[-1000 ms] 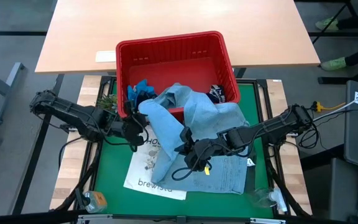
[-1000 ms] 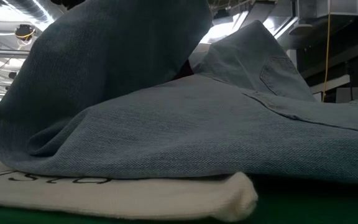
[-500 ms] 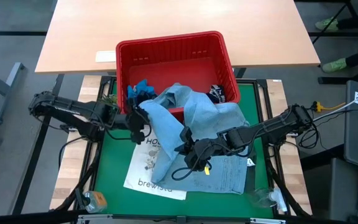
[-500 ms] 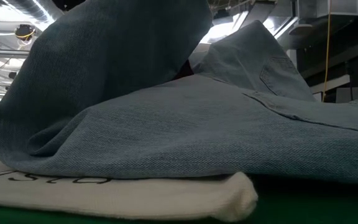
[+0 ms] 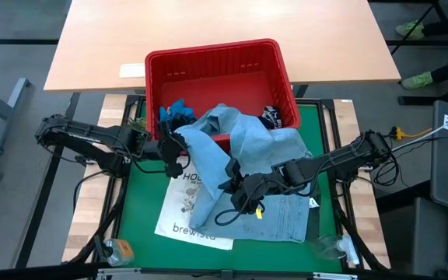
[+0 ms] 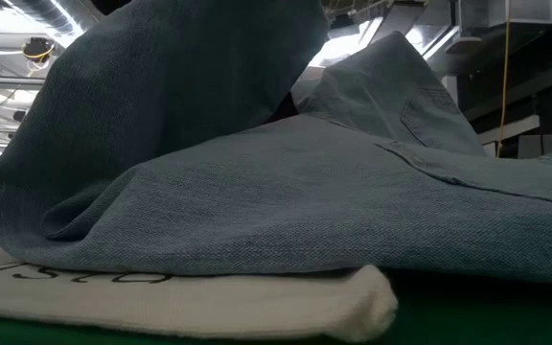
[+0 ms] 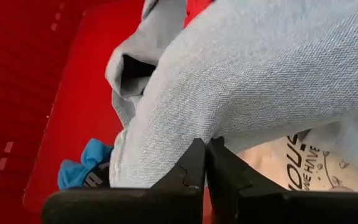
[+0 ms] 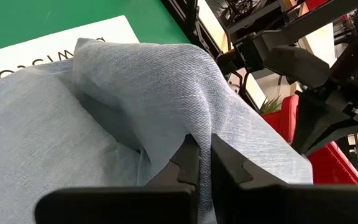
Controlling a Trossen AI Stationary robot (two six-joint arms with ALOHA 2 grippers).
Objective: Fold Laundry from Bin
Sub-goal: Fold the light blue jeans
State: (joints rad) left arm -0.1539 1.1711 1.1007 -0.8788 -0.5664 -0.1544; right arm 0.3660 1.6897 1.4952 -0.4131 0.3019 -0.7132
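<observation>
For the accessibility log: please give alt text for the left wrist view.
The left gripper is shut on a fold of the light blue denim shirt, which hangs over the red slotted plastic basket; a bright blue garment lies inside.

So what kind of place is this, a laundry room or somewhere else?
Probably a robotics lab or workshop, not a laundry room. Two dark robot arms work a denim shirt over a green mat beside a red laundry basket, and the low view shows exposed ceiling ducts and workshop lights behind.
</observation>
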